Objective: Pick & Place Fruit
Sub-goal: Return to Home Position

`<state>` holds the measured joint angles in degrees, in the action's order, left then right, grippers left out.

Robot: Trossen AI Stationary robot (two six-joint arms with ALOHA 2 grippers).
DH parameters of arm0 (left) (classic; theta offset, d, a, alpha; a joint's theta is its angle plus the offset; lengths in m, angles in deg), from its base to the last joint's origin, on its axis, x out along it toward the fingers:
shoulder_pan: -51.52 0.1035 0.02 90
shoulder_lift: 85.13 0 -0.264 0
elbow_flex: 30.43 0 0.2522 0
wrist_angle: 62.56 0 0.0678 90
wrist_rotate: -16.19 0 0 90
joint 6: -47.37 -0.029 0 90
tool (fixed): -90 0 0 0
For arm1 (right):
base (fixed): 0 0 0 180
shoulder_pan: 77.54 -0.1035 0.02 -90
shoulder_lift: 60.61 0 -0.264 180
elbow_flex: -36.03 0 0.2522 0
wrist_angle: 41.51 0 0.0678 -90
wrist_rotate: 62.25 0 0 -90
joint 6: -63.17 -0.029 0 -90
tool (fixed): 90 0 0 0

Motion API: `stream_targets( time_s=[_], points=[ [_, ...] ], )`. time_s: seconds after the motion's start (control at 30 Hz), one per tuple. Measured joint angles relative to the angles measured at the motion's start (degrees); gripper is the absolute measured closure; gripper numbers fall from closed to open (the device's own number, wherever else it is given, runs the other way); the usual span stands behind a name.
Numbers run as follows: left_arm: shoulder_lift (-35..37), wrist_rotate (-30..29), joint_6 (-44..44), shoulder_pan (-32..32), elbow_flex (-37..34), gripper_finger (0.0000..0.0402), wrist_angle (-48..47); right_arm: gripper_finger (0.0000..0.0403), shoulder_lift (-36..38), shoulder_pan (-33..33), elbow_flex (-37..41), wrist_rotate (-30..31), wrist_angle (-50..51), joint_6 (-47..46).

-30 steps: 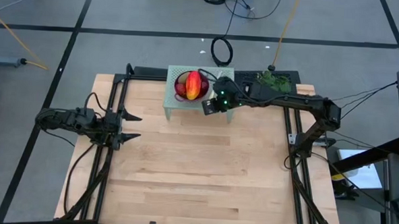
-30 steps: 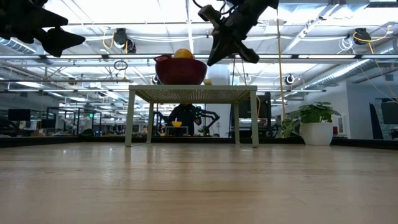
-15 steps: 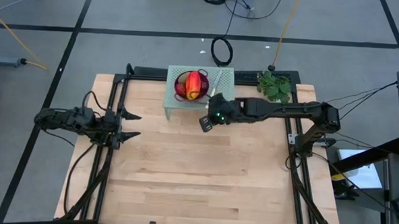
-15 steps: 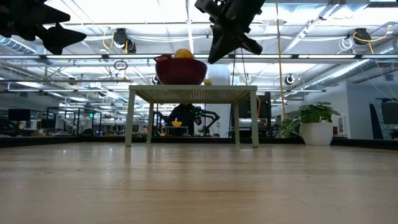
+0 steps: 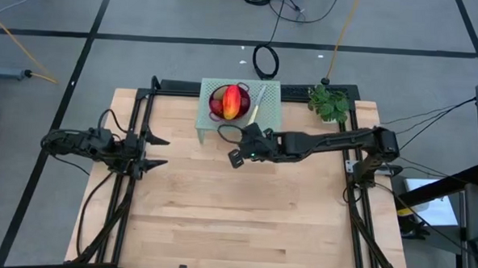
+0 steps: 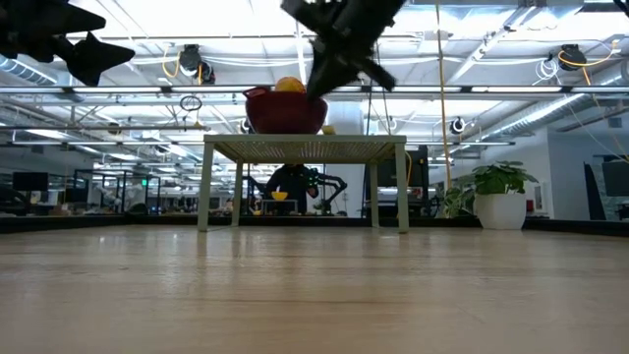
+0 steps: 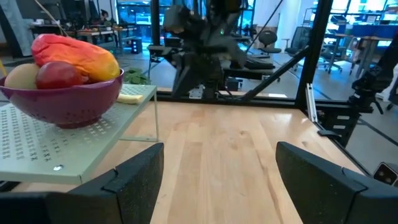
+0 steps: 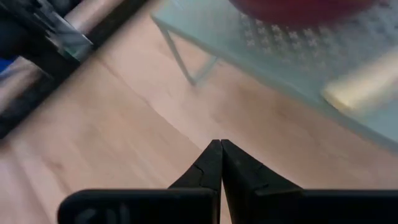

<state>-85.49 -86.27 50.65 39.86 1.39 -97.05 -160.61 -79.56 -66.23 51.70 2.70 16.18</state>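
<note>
**Fruit (image 7: 62, 59) up in the bowl (image 7: 71, 102), both grippers clear of the shelf (image 7: 43, 146)**

Found the fruit heaped in the purple bowl, on the small green shelf at the far edge of the table (image 5: 235, 223). Counted a red-orange-yellow oblong (image 7: 81, 53) on top, a dark red ball (image 7: 59, 74) below it and a pale beige oval (image 7: 18, 76) beside the ball, all touching. Could not make out anything deeper in the bowl.

Saw the knife (image 5: 254, 112) lying flat on the shelf, yellow handle outward, just beside the bowl on the side toward the right arm.

Spotted the right gripper (image 8: 219, 152) above the table, just in front of the shelf's near edge and apart from it. Saw its fingers (image 8: 208, 168) pressed together with nothing between them. Placed it, by the low view, higher than the shelf top and in front of the bowl.

Found the left gripper (image 5: 162, 151) above the table's left side, well apart from the shelf and pointing across toward it. Saw its fingers (image 7: 134, 180) spread wide, holding nothing.

Noted a potted plant (image 5: 329, 103) at the table's far right corner.
</note>
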Motion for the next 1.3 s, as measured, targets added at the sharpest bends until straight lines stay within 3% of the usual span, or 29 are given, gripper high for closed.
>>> stream_targets(
  time_s=[0.1,0.47,1.3],
  points=[
    [0.0,0.5,0.0,0.0,0.0,0.0091,0.0,0.0403,-2.6,0.0,-0.3,0.3,-6.2,1.1],
    [0.0,0.5,0.0,0.0,0.0,0.0091,-0.1,0.0403,-3.4,-0.7,-0.1,7.9,-5.5,1.2],
    [0.0,0.5,-0.1,0.0,0.0,0.0092,-0.1,0.0403,-3.4,0.0,-0.1,10.8,-2.2,-0.3]
  ],
)
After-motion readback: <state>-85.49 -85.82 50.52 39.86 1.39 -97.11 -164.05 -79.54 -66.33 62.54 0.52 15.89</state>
